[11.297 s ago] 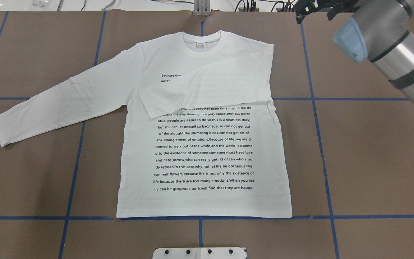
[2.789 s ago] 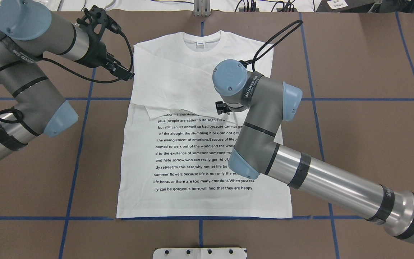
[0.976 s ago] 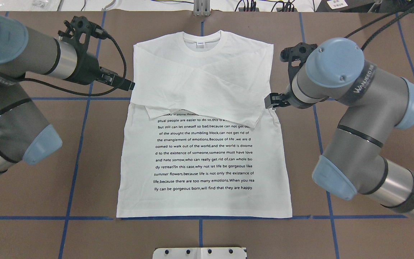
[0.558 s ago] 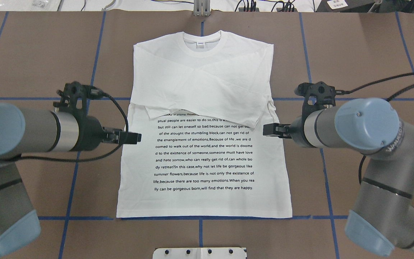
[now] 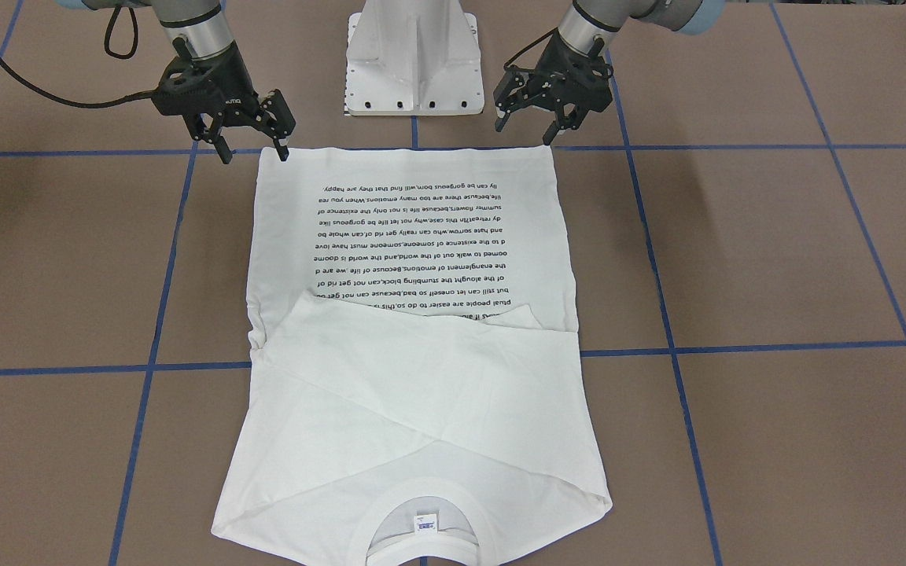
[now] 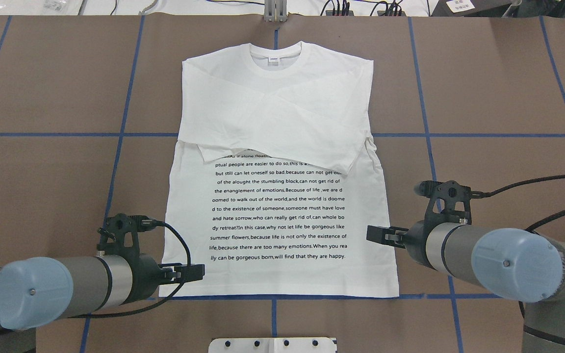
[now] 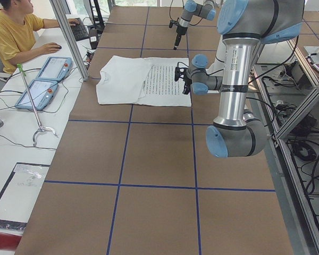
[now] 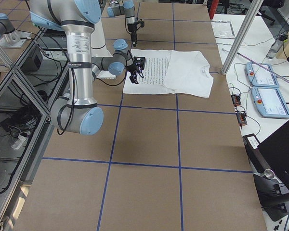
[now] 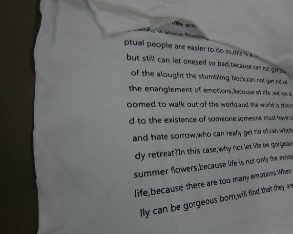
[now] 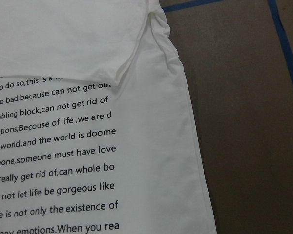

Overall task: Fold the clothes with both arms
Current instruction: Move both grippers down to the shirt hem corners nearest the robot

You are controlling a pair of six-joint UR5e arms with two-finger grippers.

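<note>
The white long-sleeved T-shirt (image 6: pixel 277 215) lies flat with the print up. Its collar (image 6: pixel 275 58) is at the far side and its hem is toward the robot. Both sleeves are folded across the chest (image 5: pixel 421 393). My left gripper (image 5: pixel 525 132) is open just above the hem's left corner, also seen low in the overhead view (image 6: pixel 192 272). My right gripper (image 5: pixel 255 153) is open over the hem's right corner, beside the shirt's right edge (image 6: pixel 378 234). Neither holds cloth. The wrist views show printed fabric (image 9: pixel 185 122) and the shirt's side edges (image 10: pixel 185 146), no fingers.
The white pedestal base (image 5: pixel 412 63) stands just behind the hem, between the arms. Brown table paper (image 6: pixel 508 98) with blue tape lines (image 6: pixel 272 297) surrounds the shirt. A seated person (image 7: pixel 16 32) and two teach pendants (image 7: pixel 42 79) are beyond the table's far edge.
Both grippers have moved from the shirt's mid-sides back toward the robot, down to the hem corners. The shirt has not moved since the second sleeve was folded over.
</note>
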